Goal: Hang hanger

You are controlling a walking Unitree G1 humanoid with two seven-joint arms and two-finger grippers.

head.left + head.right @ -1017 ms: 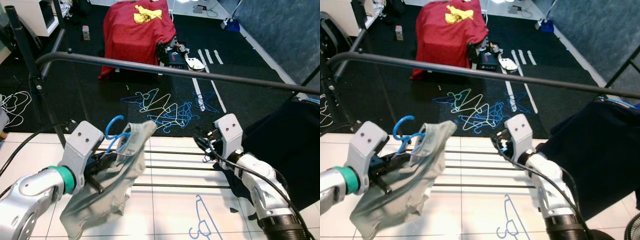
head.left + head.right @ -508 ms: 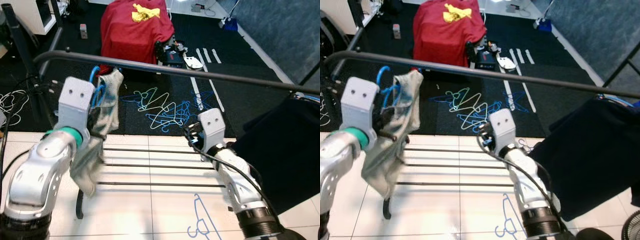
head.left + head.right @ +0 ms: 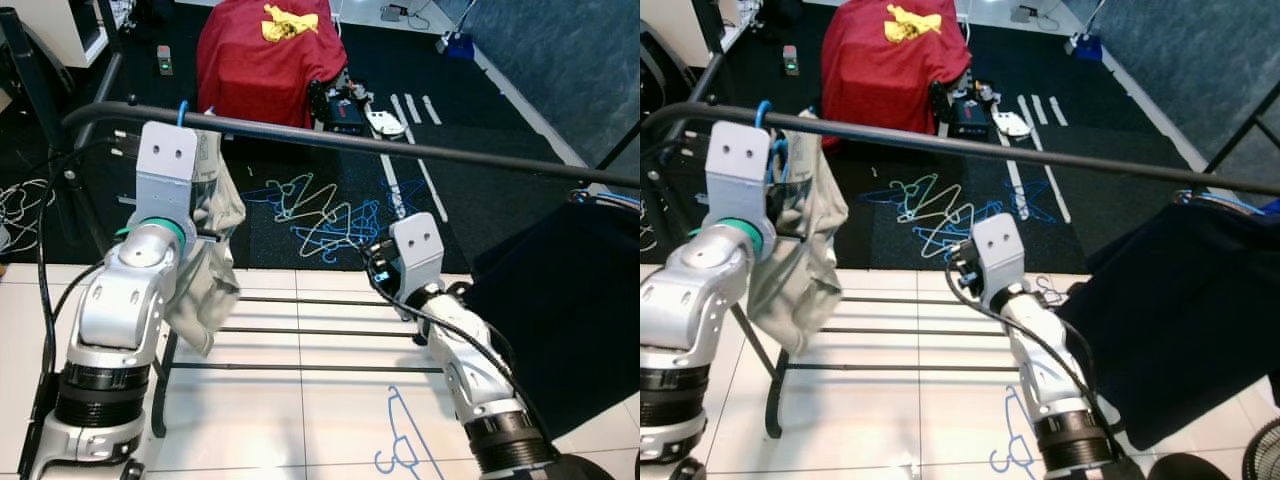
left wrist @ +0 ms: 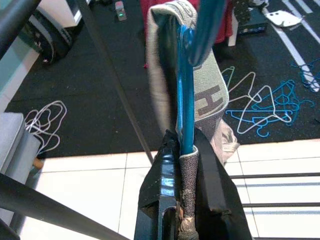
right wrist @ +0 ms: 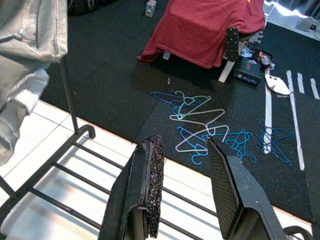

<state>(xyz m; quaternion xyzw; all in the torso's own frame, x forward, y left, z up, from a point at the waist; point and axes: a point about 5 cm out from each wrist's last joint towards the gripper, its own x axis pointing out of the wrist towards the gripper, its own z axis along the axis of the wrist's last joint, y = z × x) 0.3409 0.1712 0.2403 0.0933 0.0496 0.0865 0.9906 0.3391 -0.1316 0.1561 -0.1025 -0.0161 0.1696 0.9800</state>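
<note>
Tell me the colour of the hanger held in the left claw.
Blue. The hanger shows best in the left wrist view, clamped in the left claw.

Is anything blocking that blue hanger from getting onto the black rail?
Nothing visible does. The left gripper holds the blue hanger, with grey shorts on it, right at the rail; that stretch of rail looks bare.

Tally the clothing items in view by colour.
Grey garment, on the blue hanger held by the left gripper: 1
Dark navy garment, hanging at the right: 1
Yellow garment, lying on the red cloth cover beyond the rail: 1
Total: 3
</note>
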